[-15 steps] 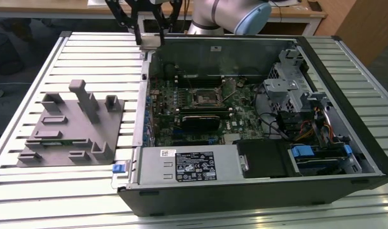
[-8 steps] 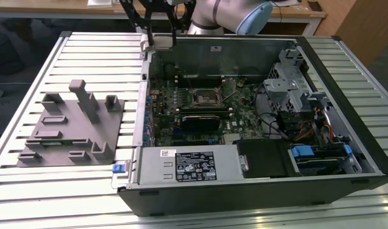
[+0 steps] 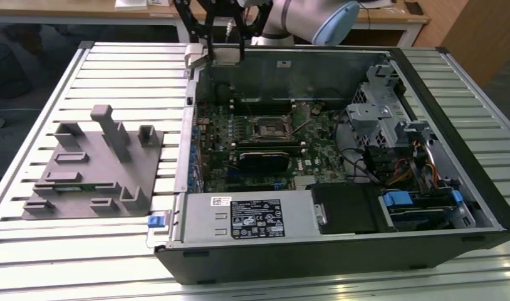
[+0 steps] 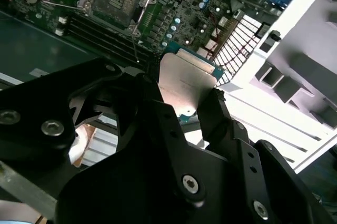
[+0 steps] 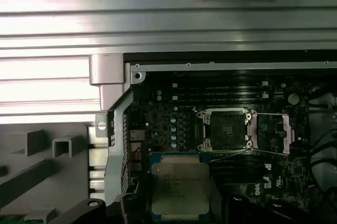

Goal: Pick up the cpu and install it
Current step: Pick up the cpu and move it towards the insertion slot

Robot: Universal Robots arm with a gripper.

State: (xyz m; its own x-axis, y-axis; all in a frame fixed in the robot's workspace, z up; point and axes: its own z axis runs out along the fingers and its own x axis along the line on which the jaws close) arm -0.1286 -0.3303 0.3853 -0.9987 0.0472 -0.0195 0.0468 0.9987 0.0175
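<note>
Exterior view: end effector (image 3: 224, 50) hangs over the far wall of the open computer case (image 3: 339, 251), a pale plate between its black fingers, taken to be the cpu (image 3: 225, 56). The socket (image 3: 267, 127) sits mid-motherboard, below the end effector, nearer the camera and slightly toward the exterior view's right. Grey fixture (image 3: 96, 166) lies on the counter (image 3: 71, 257), well apart from the socket on the exterior view's left, outside the case. Drive cage (image 3: 380, 119) stands on the socket's other side, near but not touching.

Second wrist view: end effector (image 4: 184, 97) pinches the cpu (image 4: 187, 81) by two opposite edges, silver top facing the camera and plate tilted. The socket (image 4: 116, 0) lies beyond the cpu's free edge, with memory slots (image 4: 95, 29) between them.

First wrist view: the cpu (image 5: 179, 190) is clear of the board, with the socket (image 5: 226, 129) just beside it and offset on a diagonal. The cpu is near-square and its edges run roughly parallel to the socket's. Socket bracket (image 5: 274, 132) is swung open on the side away from the case wall, and the socket bed looks bare. Judgement: room above the socket is open, and the edges to mind are the near case wall and the raised bracket.
</note>
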